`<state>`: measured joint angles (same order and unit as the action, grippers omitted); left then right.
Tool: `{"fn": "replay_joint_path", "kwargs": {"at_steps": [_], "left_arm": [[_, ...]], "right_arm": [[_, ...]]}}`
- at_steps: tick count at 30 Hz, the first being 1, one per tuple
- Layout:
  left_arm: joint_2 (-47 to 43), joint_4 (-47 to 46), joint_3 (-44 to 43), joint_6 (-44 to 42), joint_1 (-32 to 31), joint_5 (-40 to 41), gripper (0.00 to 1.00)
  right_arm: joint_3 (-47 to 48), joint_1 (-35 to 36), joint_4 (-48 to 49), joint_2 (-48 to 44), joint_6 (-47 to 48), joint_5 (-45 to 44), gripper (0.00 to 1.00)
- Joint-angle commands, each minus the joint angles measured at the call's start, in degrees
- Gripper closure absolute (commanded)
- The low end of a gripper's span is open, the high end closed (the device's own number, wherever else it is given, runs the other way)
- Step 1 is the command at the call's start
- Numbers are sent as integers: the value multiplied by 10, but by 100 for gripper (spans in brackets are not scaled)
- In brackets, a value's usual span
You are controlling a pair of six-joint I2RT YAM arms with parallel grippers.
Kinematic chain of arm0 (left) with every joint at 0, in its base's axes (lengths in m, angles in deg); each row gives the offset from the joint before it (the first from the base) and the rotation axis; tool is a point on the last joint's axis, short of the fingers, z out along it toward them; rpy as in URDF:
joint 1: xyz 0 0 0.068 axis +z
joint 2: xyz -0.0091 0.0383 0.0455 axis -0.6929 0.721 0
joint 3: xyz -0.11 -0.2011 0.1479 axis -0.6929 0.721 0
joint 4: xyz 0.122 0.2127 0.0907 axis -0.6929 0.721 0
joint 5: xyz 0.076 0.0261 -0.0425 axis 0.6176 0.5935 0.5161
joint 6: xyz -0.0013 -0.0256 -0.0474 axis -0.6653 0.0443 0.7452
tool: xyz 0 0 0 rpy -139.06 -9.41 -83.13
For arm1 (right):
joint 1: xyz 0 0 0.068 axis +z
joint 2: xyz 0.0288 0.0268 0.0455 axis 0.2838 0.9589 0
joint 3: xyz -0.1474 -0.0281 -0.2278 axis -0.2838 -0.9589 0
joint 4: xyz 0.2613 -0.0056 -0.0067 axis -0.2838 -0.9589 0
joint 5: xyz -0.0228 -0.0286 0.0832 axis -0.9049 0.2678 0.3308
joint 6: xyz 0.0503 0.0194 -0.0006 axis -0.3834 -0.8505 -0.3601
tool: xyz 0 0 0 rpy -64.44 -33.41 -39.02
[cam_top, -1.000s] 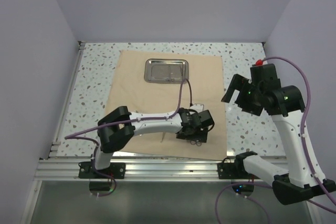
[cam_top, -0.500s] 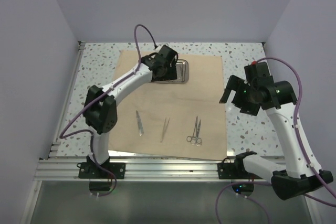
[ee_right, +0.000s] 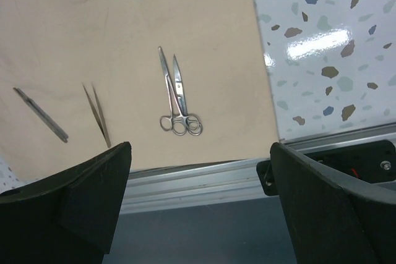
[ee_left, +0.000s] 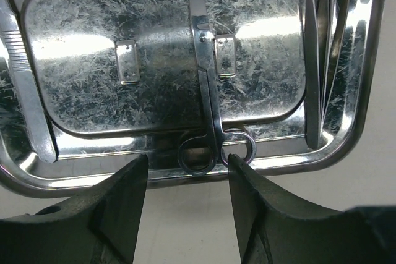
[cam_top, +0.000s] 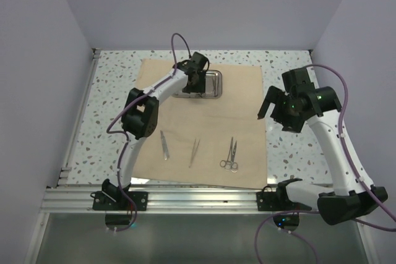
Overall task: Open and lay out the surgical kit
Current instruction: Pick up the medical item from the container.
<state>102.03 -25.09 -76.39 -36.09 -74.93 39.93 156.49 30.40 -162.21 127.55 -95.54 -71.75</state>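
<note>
From above, the beige cloth [cam_top: 241, 100] lies spread flat on the speckled worktop [cam_top: 114, 72]. The steel tray [cam_top: 213, 85] sits toward the cloth's 12 o'clock edge, with the left claw [cam_top: 197, 80] over it. Toward 6 o'clock a scalpel [cam_top: 164, 144], tweezers [cam_top: 194, 151] and scissors [cam_top: 230, 154] lie in a row, apart from one another. The right claw [cam_top: 270, 106] hangs at the cloth's 3 o'clock edge.

In the left wrist view, the left claw [ee_left: 187, 162] is released and empty. Its fingers [ee_left: 117, 208] flank the ring handles of a second pair of scissors [ee_left: 207, 103] inside the tray [ee_left: 346, 128].

In the right wrist view, the right claw [ee_right: 199, 149] is spread wide and holds nothing. It is off to the 3 o'clock side of the scissors [ee_right: 179, 106], with the tweezers [ee_right: 98, 112] and scalpel [ee_right: 40, 114] toward 9 o'clock on the cloth [ee_right: 124, 17].
</note>
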Motion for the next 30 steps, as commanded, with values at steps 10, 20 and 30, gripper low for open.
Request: {"fn": "replay_joint_path", "kwargs": {"at_steps": [10, 20, 30], "left_arm": [[18, -27, -55, -9, 1, -30, 46], [24, -27, -49, 5, -9, -32, 52], [34, -6, -56, 21, -18, -14, 54]], "right_arm": [[19, -1, 8, 21, 18, -31, 2], [16, -1, 6, 23, 39, -36, 2], [14, -1, 1, 17, 50, -43, 2]]}}
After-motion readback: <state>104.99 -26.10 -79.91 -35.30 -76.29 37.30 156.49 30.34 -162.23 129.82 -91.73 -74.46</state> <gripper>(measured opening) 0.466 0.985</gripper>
